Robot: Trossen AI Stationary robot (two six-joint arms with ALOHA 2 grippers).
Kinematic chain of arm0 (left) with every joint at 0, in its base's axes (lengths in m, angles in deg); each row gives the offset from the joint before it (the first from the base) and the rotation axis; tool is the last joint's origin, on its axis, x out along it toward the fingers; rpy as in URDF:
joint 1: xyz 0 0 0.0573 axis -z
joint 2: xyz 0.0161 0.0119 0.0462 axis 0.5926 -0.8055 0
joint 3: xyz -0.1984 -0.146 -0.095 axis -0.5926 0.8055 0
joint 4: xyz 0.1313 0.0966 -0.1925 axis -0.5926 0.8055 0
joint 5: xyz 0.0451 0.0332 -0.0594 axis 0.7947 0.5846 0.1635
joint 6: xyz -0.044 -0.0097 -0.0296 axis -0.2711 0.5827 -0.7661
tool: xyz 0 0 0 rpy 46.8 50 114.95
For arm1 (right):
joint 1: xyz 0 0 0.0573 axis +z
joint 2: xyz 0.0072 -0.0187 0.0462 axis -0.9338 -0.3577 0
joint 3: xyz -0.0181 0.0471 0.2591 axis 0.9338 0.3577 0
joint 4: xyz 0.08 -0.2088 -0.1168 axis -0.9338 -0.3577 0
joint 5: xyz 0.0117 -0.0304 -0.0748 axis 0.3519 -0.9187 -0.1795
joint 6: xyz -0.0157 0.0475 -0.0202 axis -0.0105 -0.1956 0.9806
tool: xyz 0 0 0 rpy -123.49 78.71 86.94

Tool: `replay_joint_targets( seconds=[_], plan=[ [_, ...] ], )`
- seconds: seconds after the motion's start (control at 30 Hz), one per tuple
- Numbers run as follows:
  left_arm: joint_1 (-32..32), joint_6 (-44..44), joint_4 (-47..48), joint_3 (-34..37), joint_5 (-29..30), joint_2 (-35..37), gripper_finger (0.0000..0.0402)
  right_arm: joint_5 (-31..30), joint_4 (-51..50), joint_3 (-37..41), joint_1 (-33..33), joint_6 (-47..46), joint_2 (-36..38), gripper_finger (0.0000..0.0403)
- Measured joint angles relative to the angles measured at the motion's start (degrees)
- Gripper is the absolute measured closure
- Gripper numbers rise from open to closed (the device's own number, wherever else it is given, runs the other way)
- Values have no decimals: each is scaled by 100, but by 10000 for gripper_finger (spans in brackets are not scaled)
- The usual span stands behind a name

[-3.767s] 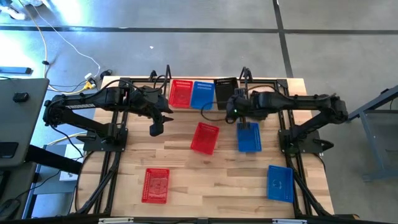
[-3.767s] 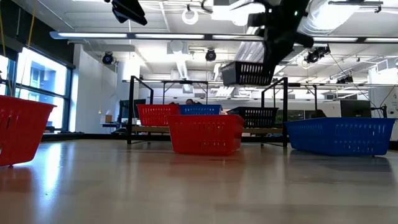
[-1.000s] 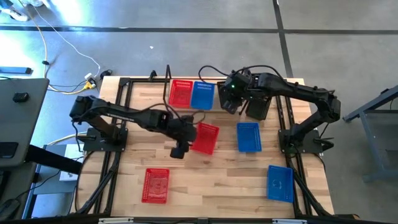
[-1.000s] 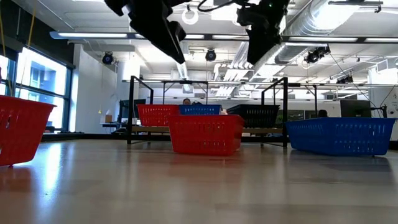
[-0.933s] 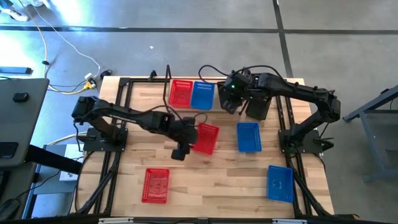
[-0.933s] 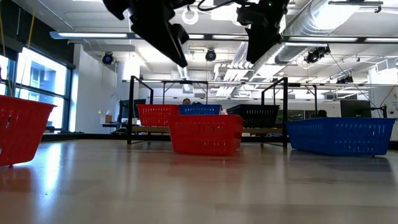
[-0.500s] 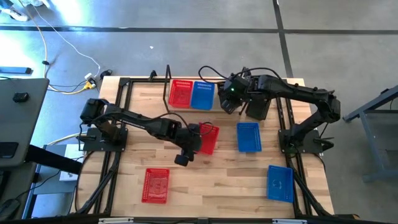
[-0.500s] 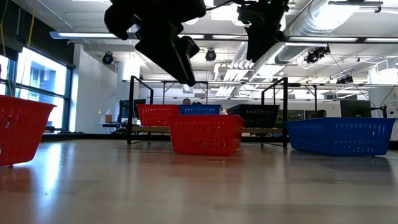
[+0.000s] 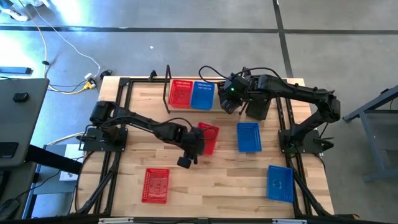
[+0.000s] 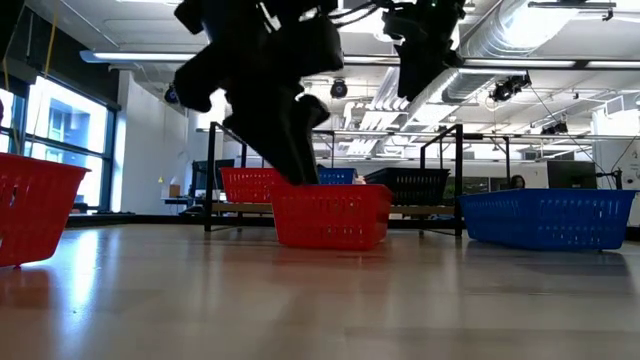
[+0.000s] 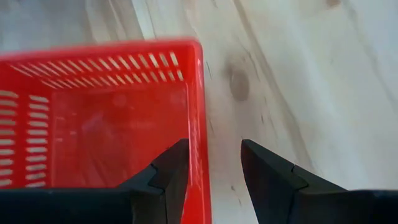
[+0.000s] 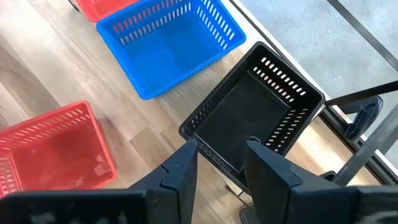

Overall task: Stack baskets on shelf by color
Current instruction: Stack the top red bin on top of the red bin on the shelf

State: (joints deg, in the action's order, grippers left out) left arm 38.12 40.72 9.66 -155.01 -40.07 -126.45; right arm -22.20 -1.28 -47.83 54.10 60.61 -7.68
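A red basket [image 9: 208, 138] rests by its base on the table's middle. My left gripper [image 9: 188, 157] is open at the basket's left wall [image 11: 200, 118]: one finger [image 11: 174, 165] stands inside the basket, the other [image 11: 267, 171] outside. On the shelf [image 10: 235, 207] at the far edge a red basket [image 9: 181, 93], a blue basket [image 9: 202, 94] and two stacked black baskets [image 12: 255, 118] sit side by side. My right gripper [image 12: 221, 152] hangs open above the black baskets, which the arm hides in the high view.
On the table lie a blue basket [image 9: 249, 137] right of the middle, another blue basket [image 9: 280, 183] at the near right and a red basket [image 9: 156, 185] at the near left. Black wire uprights [image 10: 212, 175] bound the shelf's ends.
My left gripper has moved toward the near edge and down, to the left wall of the middle red basket, its fingers as wide apart as before. The black basket that my right gripper held is now set down in the black basket on the shelf; no other basket has moved.
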Motion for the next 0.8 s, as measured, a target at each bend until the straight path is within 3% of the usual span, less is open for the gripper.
replay_joint_targets(
  seconds=[0.27,0.57,0.8],
  plan=[
    [-31,0,-72,2,42,-234,275,0,-105,0,0,0,0,285],
    [-28,100,-93,0,35,-232,389,0,-191,0,0,2,-1,285],
    [-31,52,42,0,20,-106,394,0,-210,0,0,28,-2,285]
  ],
)
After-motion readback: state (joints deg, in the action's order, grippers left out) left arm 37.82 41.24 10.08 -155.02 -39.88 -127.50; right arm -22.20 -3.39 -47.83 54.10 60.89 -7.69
